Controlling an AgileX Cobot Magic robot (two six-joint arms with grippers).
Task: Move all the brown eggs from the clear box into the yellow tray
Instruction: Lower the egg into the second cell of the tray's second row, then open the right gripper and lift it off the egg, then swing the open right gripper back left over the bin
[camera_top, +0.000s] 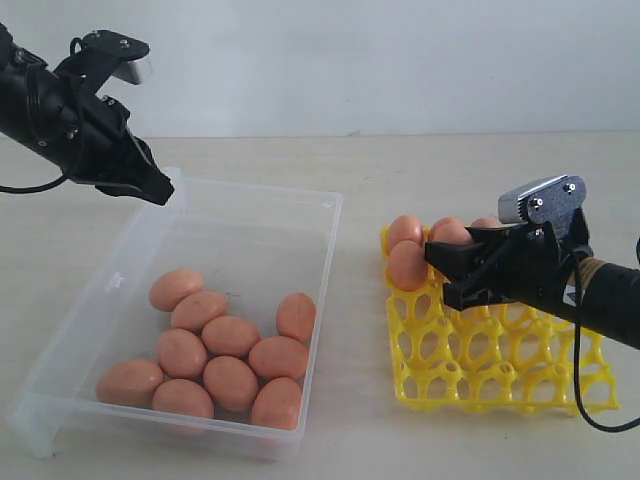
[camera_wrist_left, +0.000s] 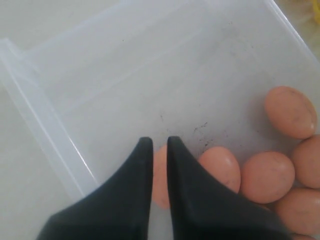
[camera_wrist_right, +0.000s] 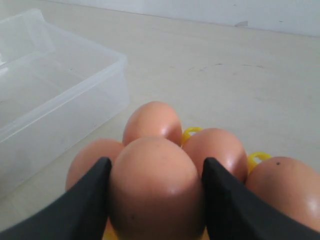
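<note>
1. As I check the three feeds, my left gripper hangs over the far left corner of the clear box, well above its floor.
2. Its jaws are clenched to a thin slit, and nothing sits between them.
3. Ten brown eggs lie loose on the floor of the clear box. They are bunched toward its near end, and most touch a neighbour.
4. From the left wrist camera I see several of them just beyond the clenched jaws, none in contact with the gripper.
5. To the right of the box, and apart from it, the yellow tray lies flat on the pale table.
6. My right gripper reaches in from the right to the tray's far left corner.
7. Its jaws press on either side of one brown egg, so it is grasping that egg.
8. Four tray eggs stand close around the grasped one, all in the far left part of the lattice.
9. I cannot tell whether the grasped egg sits in its cup or is held just above it, because its base is out of view.
</note>
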